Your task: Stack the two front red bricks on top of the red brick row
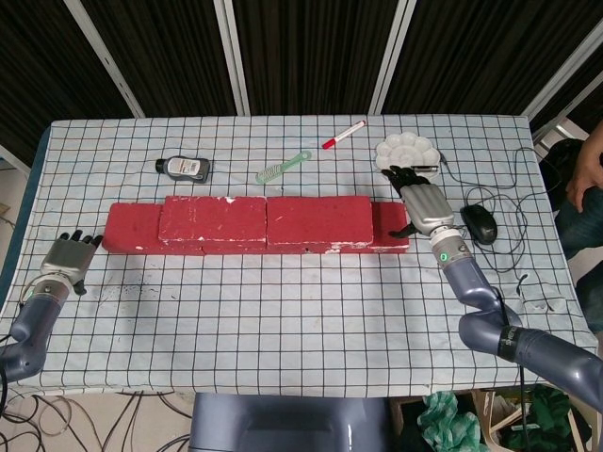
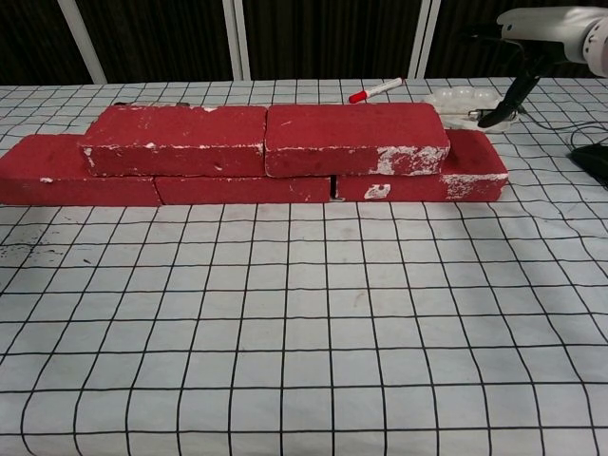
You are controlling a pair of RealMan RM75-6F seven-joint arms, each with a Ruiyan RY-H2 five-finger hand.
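A low row of red bricks (image 1: pixel 132 231) (image 2: pixel 76 171) runs across the checked table. Two more red bricks lie side by side on top of it: the left upper brick (image 1: pixel 212 218) (image 2: pixel 176 140) and the right upper brick (image 1: pixel 318 218) (image 2: pixel 353 138). My right hand (image 1: pixel 422 202) (image 2: pixel 541 33) hovers off the row's right end, empty, its fingers apart and pointing forward. My left hand (image 1: pixel 68 261) sits low by the table's left edge, a fingertip right at the row's left end, holding nothing with fingers loosely spread; the chest view does not show it.
Behind the row lie a dark bottle (image 1: pixel 184 168), a green comb (image 1: pixel 282 167), a red marker (image 1: pixel 343 134) (image 2: pixel 374 90) and a white paint palette (image 1: pixel 406 151) (image 2: pixel 461 99). A black mouse (image 1: pixel 480 224) with cables is at the right. A person (image 1: pixel 584 174) sits at the far right.
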